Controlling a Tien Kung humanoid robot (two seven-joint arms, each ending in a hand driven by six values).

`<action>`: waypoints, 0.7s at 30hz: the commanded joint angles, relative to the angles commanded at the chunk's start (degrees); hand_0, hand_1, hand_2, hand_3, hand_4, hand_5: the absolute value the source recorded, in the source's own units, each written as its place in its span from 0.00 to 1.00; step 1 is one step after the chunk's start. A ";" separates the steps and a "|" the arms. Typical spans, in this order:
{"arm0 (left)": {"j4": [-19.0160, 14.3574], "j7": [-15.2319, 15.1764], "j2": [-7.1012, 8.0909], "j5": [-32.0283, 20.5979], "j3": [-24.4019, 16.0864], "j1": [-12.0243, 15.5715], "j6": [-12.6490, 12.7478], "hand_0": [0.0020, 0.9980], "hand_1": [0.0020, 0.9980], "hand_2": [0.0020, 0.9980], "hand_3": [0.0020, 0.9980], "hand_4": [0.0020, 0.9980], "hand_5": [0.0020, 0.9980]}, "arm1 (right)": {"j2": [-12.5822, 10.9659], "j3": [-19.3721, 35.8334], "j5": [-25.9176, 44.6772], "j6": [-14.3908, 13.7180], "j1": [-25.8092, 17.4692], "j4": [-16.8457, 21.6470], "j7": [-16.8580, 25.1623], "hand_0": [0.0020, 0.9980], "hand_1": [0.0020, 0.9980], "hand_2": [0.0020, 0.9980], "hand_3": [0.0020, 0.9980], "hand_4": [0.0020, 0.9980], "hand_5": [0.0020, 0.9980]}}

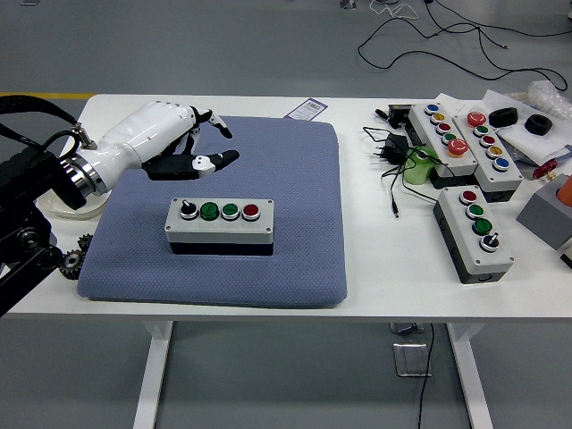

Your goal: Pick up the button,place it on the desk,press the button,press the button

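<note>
Left hand (183, 147) hovers over the blue mat (295, 170) twd the table's far-left corner, fingers loosely apart, holding nothing. Button box (220, 224) sits on the mat nearer the front edge. Best approach: lower one fingertip straight onto a single button. No legible labels.

A single head view looks from high on the robot's side, facing forward and down across the white surface (357, 268), whose near edge runs across the lower third. It stands far enough back to take in nearly the full width and the grey floor beyond the far edge. The left hand (165, 143) enters from the left; ahead of it and to its right lies the blue pad (295, 179), with scattered control boxes (474, 228) farther right.
</note>
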 joint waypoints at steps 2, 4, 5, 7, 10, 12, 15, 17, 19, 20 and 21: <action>0.32 0.73 -0.10 0.10 0.77 0.15 -0.70 0.00 0.00 0.06 0.65 0.70 1.00 | 0.02 -0.02 0.06 -0.01 0.01 0.00 0.00 0.68 0.65 0.70 0.65 0.33 0.18; 0.93 1.70 -0.30 0.12 1.99 0.19 -1.26 0.00 0.00 0.06 0.65 0.70 1.00 | 0.05 0.02 0.05 0.01 0.00 0.00 -0.02 0.68 0.65 0.70 0.65 0.33 0.18; 1.17 2.05 -0.40 0.05 2.50 0.19 -1.32 0.00 0.00 0.06 0.65 0.70 1.00 | 0.07 0.07 0.00 0.01 0.01 0.00 -0.03 0.68 0.65 0.70 0.65 0.33 0.18; 1.61 2.50 -0.64 -0.13 3.49 0.14 -1.39 0.00 0.00 0.06 0.67 0.70 1.00 | 0.08 0.11 -0.02 0.02 0.01 0.00 -0.04 0.68 0.65 0.70 0.64 0.33 0.18; 2.48 3.09 -1.09 -0.10 5.08 -0.01 -1.25 0.00 0.00 0.06 0.67 0.70 1.00 | 0.12 0.12 0.01 0.05 -0.01 0.00 -0.07 0.68 0.65 0.70 0.64 0.33 0.18; 3.34 3.38 -1.42 -0.42 6.20 -0.24 -0.89 0.00 0.00 0.06 0.67 0.70 1.00 | 0.13 0.10 0.09 0.07 -0.03 0.00 -0.09 0.68 0.65 0.70 0.64 0.33 0.18; 4.68 3.71 -2.04 0.01 7.48 -0.54 -0.48 0.00 0.00 0.06 0.67 0.70 1.00 | 0.15 0.17 -0.05 0.12 -0.06 0.00 -0.12 0.68 0.65 0.70 0.64 0.33 0.18; 5.24 3.73 -2.27 -0.05 7.90 -0.63 -0.36 0.00 0.00 0.06 0.67 0.70 1.00 | 0.15 0.20 -0.10 0.13 -0.10 0.00 -0.13 0.68 0.65 0.70 0.64 0.33 0.18; 5.78 3.78 -2.48 -0.01 8.54 -0.67 -0.19 0.00 0.00 0.06 0.67 0.69 1.00 | 0.15 0.24 -0.16 0.15 -0.13 0.00 -0.13 0.68 0.65 0.70 0.64 0.33 0.18; 5.91 3.82 -2.54 0.08 8.81 -0.67 -0.18 0.00 0.00 0.06 0.67 0.69 1.00 | 0.15 0.21 -0.12 0.15 -0.14 0.00 -0.13 0.68 0.65 0.70 0.64 0.33 0.18; 5.99 3.88 -2.57 0.05 9.10 -0.64 -0.13 0.00 0.00 0.06 0.67 0.69 1.00 | 0.15 0.16 -0.06 0.15 -0.18 0.00 -0.13 0.68 0.65 0.70 0.64 0.33 0.18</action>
